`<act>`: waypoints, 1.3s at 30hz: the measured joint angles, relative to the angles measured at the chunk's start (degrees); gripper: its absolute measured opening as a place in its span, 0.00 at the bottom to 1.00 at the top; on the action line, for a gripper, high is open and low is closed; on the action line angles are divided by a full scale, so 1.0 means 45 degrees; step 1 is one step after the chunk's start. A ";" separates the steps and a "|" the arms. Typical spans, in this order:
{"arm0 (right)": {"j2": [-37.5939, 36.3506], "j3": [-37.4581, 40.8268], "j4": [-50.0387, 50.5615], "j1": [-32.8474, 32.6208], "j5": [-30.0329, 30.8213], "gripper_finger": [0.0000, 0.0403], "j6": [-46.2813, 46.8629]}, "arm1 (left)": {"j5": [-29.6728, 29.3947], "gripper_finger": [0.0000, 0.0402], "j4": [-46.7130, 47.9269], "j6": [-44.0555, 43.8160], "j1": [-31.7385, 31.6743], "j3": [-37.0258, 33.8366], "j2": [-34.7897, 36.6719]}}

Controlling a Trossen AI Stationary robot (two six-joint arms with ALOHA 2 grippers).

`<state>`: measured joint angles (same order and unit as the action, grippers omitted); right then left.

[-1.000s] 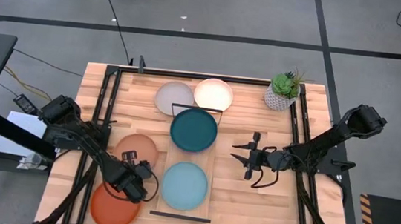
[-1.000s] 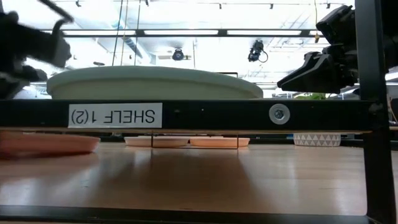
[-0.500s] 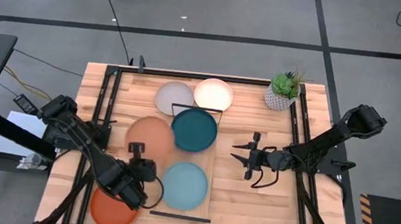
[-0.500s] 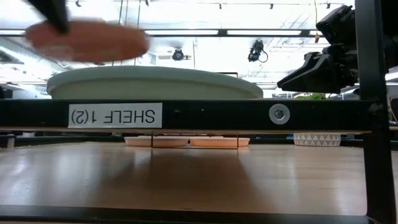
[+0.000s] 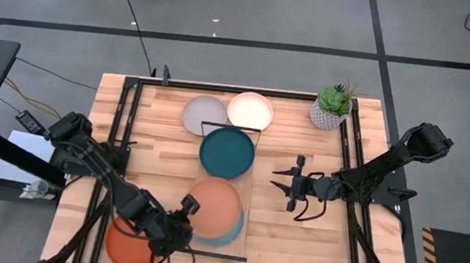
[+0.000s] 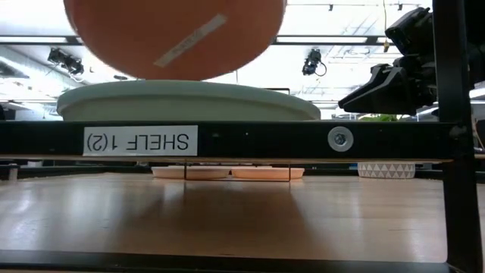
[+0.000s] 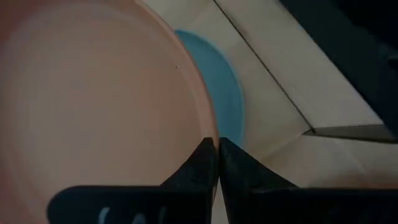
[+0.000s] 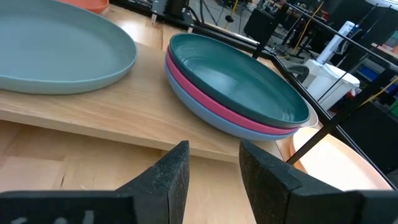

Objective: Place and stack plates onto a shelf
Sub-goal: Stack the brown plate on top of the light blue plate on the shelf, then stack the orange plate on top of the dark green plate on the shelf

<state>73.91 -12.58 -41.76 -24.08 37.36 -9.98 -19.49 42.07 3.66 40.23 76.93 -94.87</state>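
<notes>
High view: the left arm reached from the table's left edge toward the near centre, its left gripper (image 5: 184,220) clamped on the left rim of the peach plate (image 5: 214,202). That plate was held above the light blue plate (image 5: 230,230), which lay on the near half of the shelf (image 5: 249,205). The dark teal plate (image 5: 227,152) sat on the shelf's far half. The orange plate (image 5: 124,243) lay on the tabletop at near left. The grey plate (image 5: 203,113) and cream plate (image 5: 251,110) lay side by side beyond the shelf's far end. The right arm extended from the right edge, its right gripper (image 5: 284,186) hovering just right of the shelf, fingers spread apart.

Low view: the peach plate (image 6: 174,36) hung tilted above the light blue plate (image 6: 189,101), underside visible.

Left wrist view: the two fingers (image 7: 199,167) were pinched together on the peach plate's rim, with the light blue plate (image 7: 224,93) beneath it.

Right wrist view: the fingers (image 8: 169,174) stood apart, empty. The dark teal plate (image 8: 239,84) topped a stack over a magenta plate (image 8: 211,104) and a blue plate (image 8: 193,101).
</notes>
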 joint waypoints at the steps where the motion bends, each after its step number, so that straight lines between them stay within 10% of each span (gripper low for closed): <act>1: 0.0000 0.0000 0.0000 0.0000 0.0005 0.36 0.0009 | 0.0209 0.05 -0.0235 -0.0008 -0.0040 -0.0039 0.0000; 16: 0.0000 0.0000 0.0031 0.0000 -0.0005 0.36 0.0085 | 0.0768 0.07 -0.1829 -0.3347 -0.0355 -0.0180 -0.0204; 27: 0.0000 0.0000 0.0058 0.0000 -0.0005 0.36 0.0083 | 0.0405 0.29 -0.2794 -0.4325 -0.0408 -0.0176 -0.0199; 39: 0.0000 0.0000 0.0053 0.0000 -0.0010 0.36 0.0083 | 0.1208 0.26 0.3767 -1.0472 0.0275 -0.0171 0.0787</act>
<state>73.91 -12.58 -41.52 -24.08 37.32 -9.61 -14.06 59.02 -43.46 41.46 76.16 -91.33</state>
